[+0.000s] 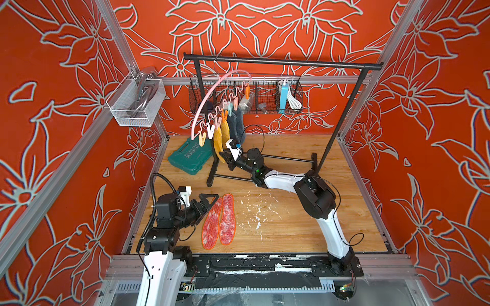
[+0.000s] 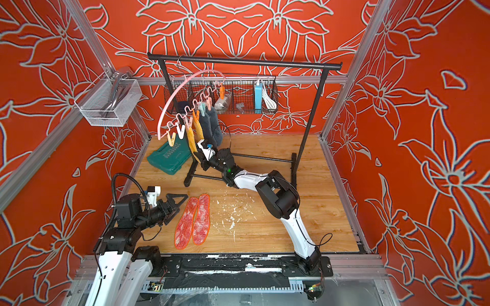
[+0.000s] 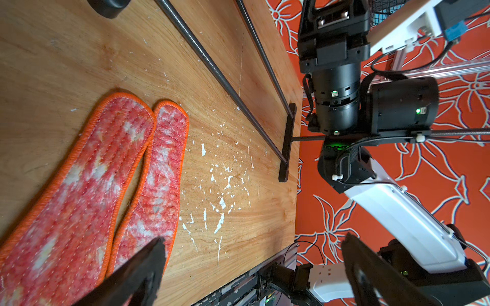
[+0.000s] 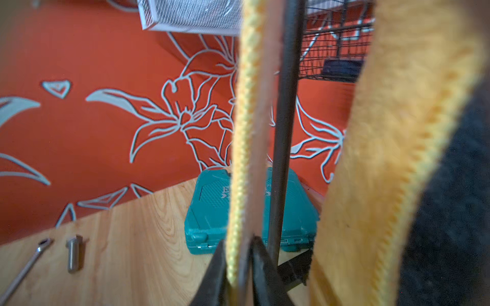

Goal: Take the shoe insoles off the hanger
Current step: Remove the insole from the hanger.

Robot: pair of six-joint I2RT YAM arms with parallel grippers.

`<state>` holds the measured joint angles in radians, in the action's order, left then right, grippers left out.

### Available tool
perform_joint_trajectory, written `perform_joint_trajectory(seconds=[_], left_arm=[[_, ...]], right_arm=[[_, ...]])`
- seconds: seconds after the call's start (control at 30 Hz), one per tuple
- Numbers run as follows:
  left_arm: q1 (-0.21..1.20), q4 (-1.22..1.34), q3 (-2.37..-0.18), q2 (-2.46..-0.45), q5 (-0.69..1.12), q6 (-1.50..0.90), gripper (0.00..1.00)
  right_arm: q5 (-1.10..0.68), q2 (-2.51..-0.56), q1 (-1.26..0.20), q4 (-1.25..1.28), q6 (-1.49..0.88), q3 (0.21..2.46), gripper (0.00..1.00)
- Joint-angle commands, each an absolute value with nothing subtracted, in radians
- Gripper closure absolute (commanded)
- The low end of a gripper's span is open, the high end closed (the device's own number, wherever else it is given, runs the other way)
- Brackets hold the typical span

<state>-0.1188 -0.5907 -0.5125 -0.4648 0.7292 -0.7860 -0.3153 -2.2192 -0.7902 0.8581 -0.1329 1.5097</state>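
**A:** Where is the right end effector?

**B:** At the lower end of a mustard yellow fabric insole that hangs from the pink arched plastic hanger. In the right wrist view its two black fingers press on that insole's edge from either side, so it is clamped on it.

**A:** Is that insole off its clothes-peg?

**B:** No. In both top views its upper end sits at a clothes-peg on the hanger's wavy bar. A second mustard yellow insole hangs just beside it, and two dark grey insoles hang further along. The hanger hooks over the black metal garment rack.

**A:** And the left end effector?

**B:** Its jaws are spread wide and hold nothing, well above the wooden worktop. Two mottled red-white insoles with orange rims lie flat there, side by side and touching. The left end effector is just beside their far ends.

**A:** Anything else nearby?

**B:** A teal plastic tool case lies on the worktop by the rack's foot.
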Motion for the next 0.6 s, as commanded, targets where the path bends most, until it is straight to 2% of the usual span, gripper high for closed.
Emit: perform_joint_trajectory(seconds=[0.0, 0.03, 0.23, 0.47, 0.57], left_arm=[[-0.128, -0.588, -0.528, -0.45, 0.744, -0.784, 0.02], [-0.127, -0.585, -0.531, -0.45, 0.741, -0.783, 0.02], [-0.129, -0.557, -0.56, -0.479, 0.739, -0.775, 0.02], [-0.128, -0.461, -0.564, -0.54, 0.768, -0.812, 0.05], [-0.122, -0.354, -0.543, -0.57, 0.856, -0.805, 0.09]], right_arm=[[-0.293, -2.183, -0.785, 0.962, -0.203, 1.454, 0.93], [-0.305, -2.167, -0.786, 0.973, -0.204, 1.436, 0.96], [-0.289, -2.018, -0.79, 0.971, -0.226, 1.278, 0.98], [-0.257, -1.79, -0.789, 0.609, -0.233, 1.17, 0.95], [-0.216, -1.704, -0.789, 0.484, -0.233, 1.137, 0.95]])
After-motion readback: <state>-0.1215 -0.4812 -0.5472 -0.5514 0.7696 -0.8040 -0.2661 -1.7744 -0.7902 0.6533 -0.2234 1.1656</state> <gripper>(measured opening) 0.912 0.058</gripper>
